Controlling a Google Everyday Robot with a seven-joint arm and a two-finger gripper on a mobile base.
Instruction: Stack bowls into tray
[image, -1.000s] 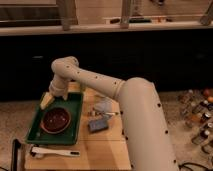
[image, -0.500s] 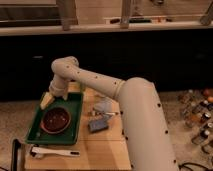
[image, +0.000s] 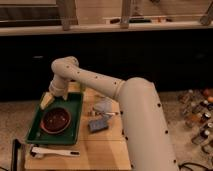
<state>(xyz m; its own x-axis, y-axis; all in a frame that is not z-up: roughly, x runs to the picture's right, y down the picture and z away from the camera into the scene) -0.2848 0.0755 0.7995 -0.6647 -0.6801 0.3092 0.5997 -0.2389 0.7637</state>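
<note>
**Item 1. Gripper** (image: 47, 100): carried on the pale arm (image: 90, 80), which enters from 5 o'clock and bends down at its elbow. It is placed over the tray's 11 o'clock corner, at the rim. It is wide open, and nothing is held.

**Item 2. Tray** (image: 50, 141): dark green, rectangular, set on the left part of the light wooden tabletop (image: 100, 150).

**Item 3. Bowl** (image: 56, 120): dark reddish-brown, round, seated upright inside the tray near its middle, toward 6 o'clock. It lies at 5 o'clock from the gripper and apart from it. Whether more than one bowl is nested there cannot be told.

**Item 4. Grey block** (image: 98, 125): laid on the tabletop at 3 o'clock from the tray, just beside it.

**Item 5. Pale object** (image: 103, 106): found at 12 o'clock from the grey block; its kind is not made out.

**Item 6. White utensil** (image: 52, 151): long, laid flat on the tabletop at 6 o'clock from the tray.
</note>
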